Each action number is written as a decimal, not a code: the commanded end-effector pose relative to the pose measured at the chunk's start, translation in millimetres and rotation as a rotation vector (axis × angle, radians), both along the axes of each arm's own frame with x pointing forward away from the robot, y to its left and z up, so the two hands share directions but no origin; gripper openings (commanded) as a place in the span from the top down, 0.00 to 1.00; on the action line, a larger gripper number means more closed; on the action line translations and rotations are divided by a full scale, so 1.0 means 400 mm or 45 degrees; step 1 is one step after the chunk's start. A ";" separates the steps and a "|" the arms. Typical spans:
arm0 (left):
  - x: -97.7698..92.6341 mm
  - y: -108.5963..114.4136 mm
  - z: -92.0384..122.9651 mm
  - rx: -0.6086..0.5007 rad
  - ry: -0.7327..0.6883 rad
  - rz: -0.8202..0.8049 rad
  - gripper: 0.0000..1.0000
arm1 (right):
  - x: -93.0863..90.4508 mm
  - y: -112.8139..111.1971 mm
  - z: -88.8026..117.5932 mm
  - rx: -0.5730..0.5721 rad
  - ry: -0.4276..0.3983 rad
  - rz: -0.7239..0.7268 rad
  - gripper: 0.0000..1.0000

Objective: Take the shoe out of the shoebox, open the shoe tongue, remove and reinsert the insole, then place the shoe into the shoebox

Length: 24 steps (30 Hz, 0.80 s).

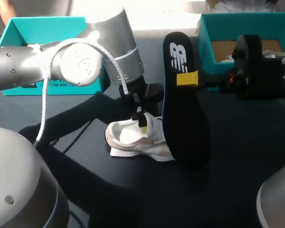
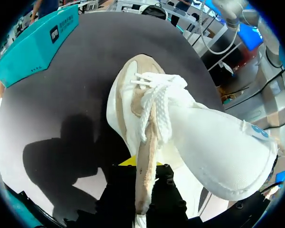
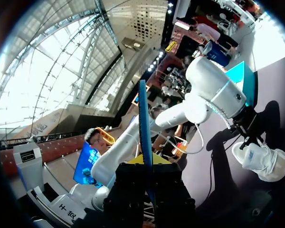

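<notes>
White lace-up sneaker (image 1: 133,137) with beige trim sits mid-worktop (image 1: 247,156).

Head view: our left gripper (image 1: 142,121) is clamped on its collar edge. Our right gripper (image 1: 187,78) is pinched on the long black foam insole (image 1: 185,123), held upright just beside the sneaker. Teal cardboard shoebox (image 1: 206,42) is at the far right corner.

Left wrist: we see the sneaker's beige strip running down into the closed gripper, white tongue (image 2: 223,156) splayed to one side.

Right wrist: insole edge-on between the closed tips, sneaker well ahead on the worktop.
</notes>
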State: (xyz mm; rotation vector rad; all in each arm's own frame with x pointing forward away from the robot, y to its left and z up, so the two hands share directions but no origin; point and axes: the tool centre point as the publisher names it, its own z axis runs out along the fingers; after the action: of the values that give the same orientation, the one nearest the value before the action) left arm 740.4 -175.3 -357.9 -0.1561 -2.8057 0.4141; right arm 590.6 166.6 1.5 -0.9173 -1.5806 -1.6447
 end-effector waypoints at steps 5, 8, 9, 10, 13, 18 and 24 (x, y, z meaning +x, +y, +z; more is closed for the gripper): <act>-0.018 0.030 0.095 0.291 0.508 -1.344 1.00 | -0.017 0.027 0.015 0.012 0.001 -0.052 1.00; -0.046 0.060 0.094 0.390 0.485 -1.608 1.00 | -0.017 0.027 0.015 0.012 0.001 -0.052 1.00; -0.056 0.072 0.093 0.437 0.493 -1.662 1.00 | -0.017 0.027 0.015 0.012 0.001 -0.052 1.00; -0.062 0.076 0.092 0.446 0.472 -1.654 1.00 | -0.017 0.027 0.015 0.012 0.001 -0.052 1.00; -0.065 0.074 0.092 0.414 0.470 -1.605 1.00 | -0.017 0.027 0.015 0.012 0.001 -0.052 1.00; -0.065 0.074 0.092 0.414 0.470 -1.605 1.00 | -0.017 0.027 0.015 0.012 0.001 -0.052 1.00; -0.065 0.074 0.092 0.414 0.470 -1.605 1.00 | -0.017 0.027 0.015 0.012 0.001 -0.052 1.00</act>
State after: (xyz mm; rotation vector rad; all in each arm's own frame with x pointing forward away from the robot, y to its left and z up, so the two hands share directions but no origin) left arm 709.6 -136.8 -323.1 -1.0553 -2.3519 0.0610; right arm 590.6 166.6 1.5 -0.9174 -1.5806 -1.6448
